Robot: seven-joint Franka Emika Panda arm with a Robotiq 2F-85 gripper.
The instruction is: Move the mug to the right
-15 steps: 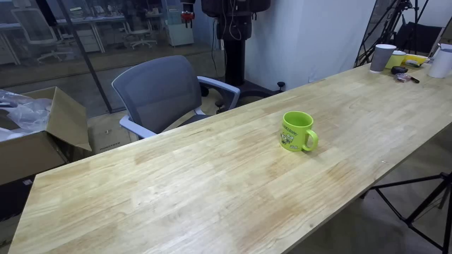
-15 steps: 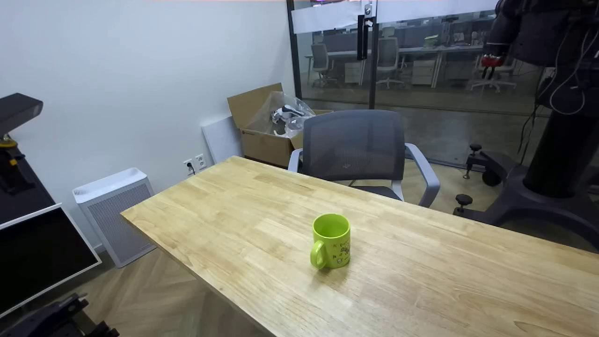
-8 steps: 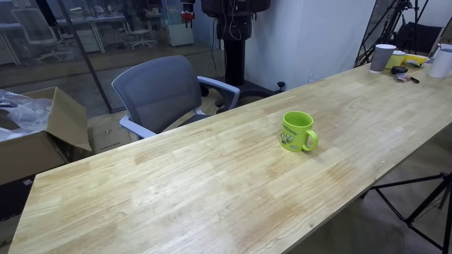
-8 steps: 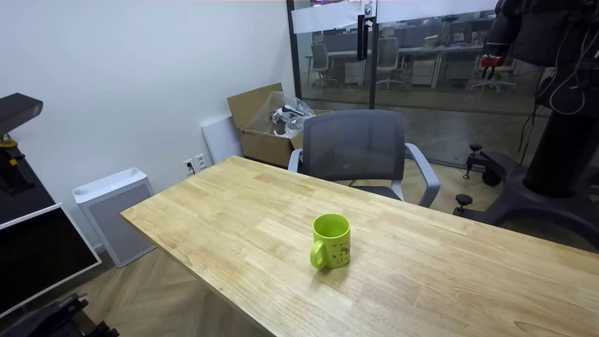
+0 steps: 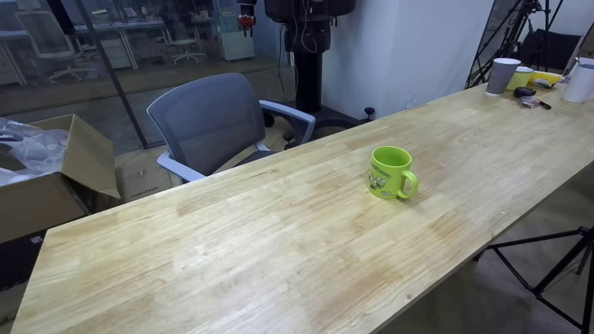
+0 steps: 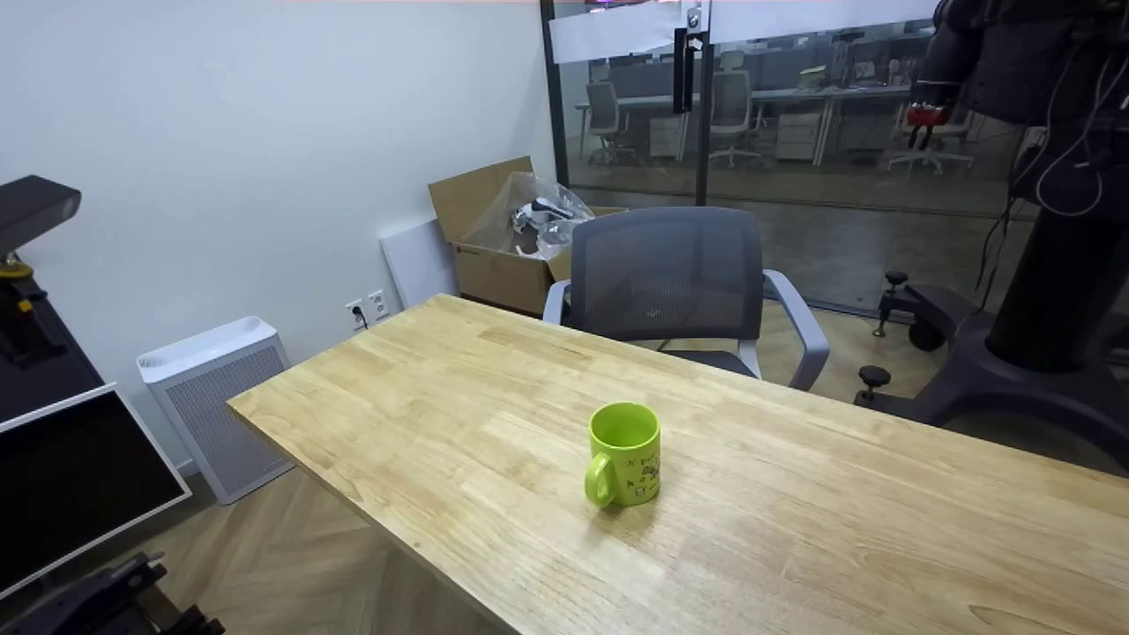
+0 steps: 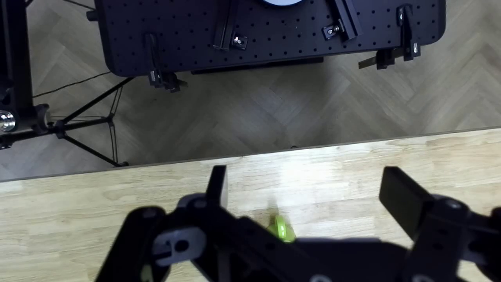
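Note:
The lime-green mug [image 5: 384, 178] stands upright on the wooden table [image 5: 232, 241] with a printed pattern on its side. In an exterior view its handle points to the right; the mug [image 6: 637, 463] also shows in an exterior view with its handle to the left. My gripper [image 7: 305, 171] is open and empty in the wrist view, above the table. There the mug [image 7: 281, 228] shows only partly, its handle and a bit of body visible, the rest hidden behind the gripper. The gripper appears well above the mug and apart from it. Neither exterior view shows my gripper.
A grey cup [image 5: 502, 76], a yellow-green cup [image 5: 519, 79], a white container [image 5: 579, 83] and small items stand at the table's far end. A mesh chair [image 6: 666, 273] is beside the table. A black perforated mount [image 7: 270, 39] lies beyond the table edge.

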